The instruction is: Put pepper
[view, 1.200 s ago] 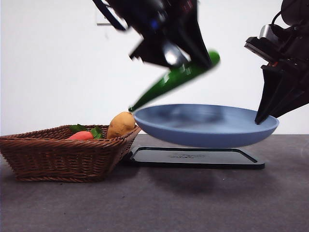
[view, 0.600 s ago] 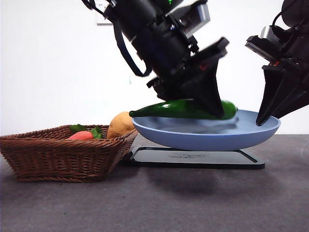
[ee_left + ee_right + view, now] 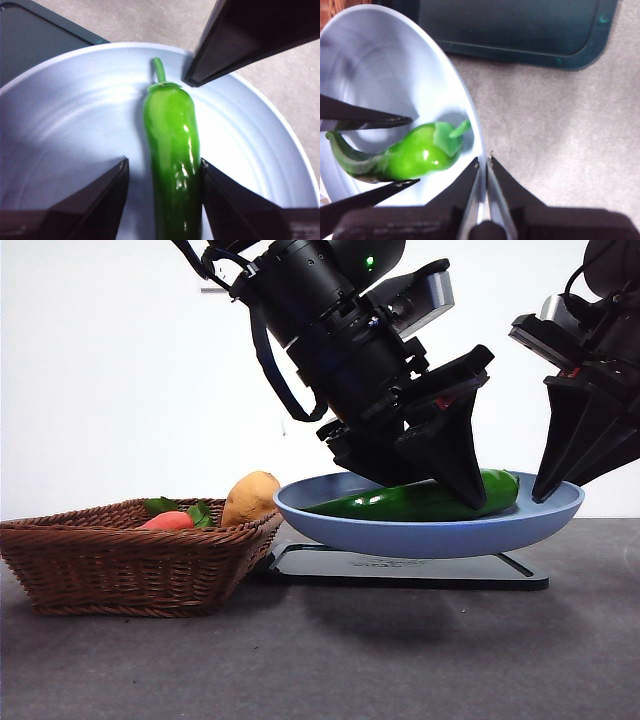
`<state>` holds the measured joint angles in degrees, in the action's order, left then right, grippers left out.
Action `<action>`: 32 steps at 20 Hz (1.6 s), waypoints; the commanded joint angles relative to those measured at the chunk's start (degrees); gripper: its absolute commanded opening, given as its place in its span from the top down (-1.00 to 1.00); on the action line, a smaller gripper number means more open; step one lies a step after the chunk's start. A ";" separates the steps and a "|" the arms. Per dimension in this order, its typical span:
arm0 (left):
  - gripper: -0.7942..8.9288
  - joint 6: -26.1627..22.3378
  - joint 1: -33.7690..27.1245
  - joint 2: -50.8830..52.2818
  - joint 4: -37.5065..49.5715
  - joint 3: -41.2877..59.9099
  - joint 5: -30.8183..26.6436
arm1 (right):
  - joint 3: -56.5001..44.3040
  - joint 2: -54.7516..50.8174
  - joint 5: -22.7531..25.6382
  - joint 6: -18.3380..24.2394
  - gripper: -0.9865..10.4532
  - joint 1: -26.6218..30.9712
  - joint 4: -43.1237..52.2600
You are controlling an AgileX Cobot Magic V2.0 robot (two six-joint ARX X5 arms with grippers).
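The pepper (image 3: 172, 165) lies in the blue plate (image 3: 520, 525), stem toward the rim pinched by the right gripper (image 3: 483, 162), with the left gripper (image 3: 165, 172) apparently loosened around it.

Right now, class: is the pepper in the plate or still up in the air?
In the plate. The pepper lies along the plate's floor, between the left gripper's jaws.
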<state>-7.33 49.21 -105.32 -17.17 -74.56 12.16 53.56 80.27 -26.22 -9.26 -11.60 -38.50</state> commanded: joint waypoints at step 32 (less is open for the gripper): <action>0.33 0.22 -1.68 30.58 -13.44 -0.92 -3.15 | 36.00 40.44 0.76 -5.68 0.82 6.27 1.40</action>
<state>-7.31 47.09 -74.22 -30.89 -74.56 8.69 88.18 119.61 -25.19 -14.39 -5.26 -37.58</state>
